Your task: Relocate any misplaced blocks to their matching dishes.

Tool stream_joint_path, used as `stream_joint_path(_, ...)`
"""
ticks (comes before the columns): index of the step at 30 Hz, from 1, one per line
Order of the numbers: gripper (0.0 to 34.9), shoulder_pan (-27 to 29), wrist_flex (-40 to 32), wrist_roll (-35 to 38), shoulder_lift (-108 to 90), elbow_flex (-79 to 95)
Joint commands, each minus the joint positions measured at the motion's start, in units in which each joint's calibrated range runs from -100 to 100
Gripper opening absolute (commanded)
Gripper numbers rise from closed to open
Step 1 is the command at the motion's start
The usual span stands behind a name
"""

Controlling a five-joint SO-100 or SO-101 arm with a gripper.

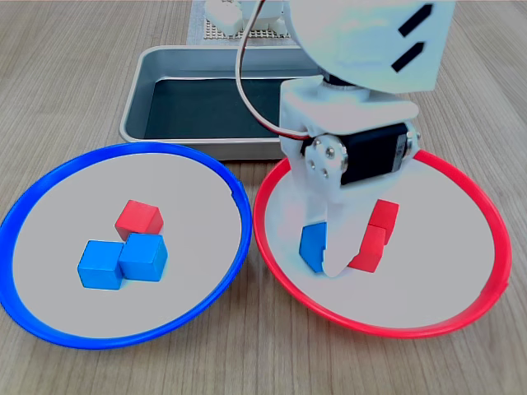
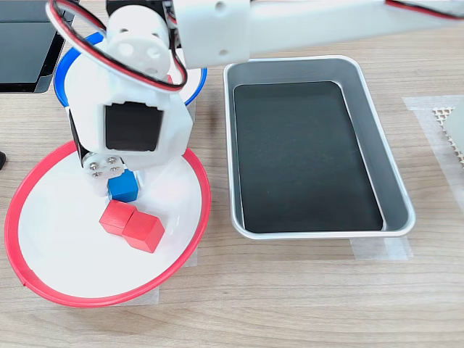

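In the red-rimmed dish (image 1: 461,309) (image 2: 80,293) a blue cube (image 1: 312,244) (image 2: 125,187) rests beside two red cubes (image 1: 375,234) (image 2: 134,225). My white gripper (image 1: 323,251) (image 2: 122,190) reaches down into this dish, its jaws closed against the blue cube; one white finger (image 1: 335,257) covers the cube's right side in the first exterior view. The cube looks to be still on the dish floor. The blue-rimmed dish (image 1: 49,325) (image 2: 194,80) holds a red cube (image 1: 138,218) touching two blue cubes (image 1: 123,261). In the second exterior view the arm hides most of that dish.
A rectangular grey metal tray (image 1: 165,136) (image 2: 377,148) with a dark inside stands behind the dishes in the first exterior view and on the second exterior view's right. A dark object (image 2: 22,43) lies at the second exterior view's top left. The arm's body (image 2: 290,22) spans overhead.
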Motion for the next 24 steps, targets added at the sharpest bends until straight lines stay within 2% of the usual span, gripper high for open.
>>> stream_joint_path(1,0.4,0.37,-0.87,0.15,-5.05,2.46)
stream_joint_path(10,0.4,1.69,-0.13,1.27,-20.32,8.65)
stream_joint_path(18,0.4,10.72,-1.45,7.72,-22.62,8.11)
stream_joint_path(24,0.4,16.75,-5.41,11.87,-18.36,8.74)
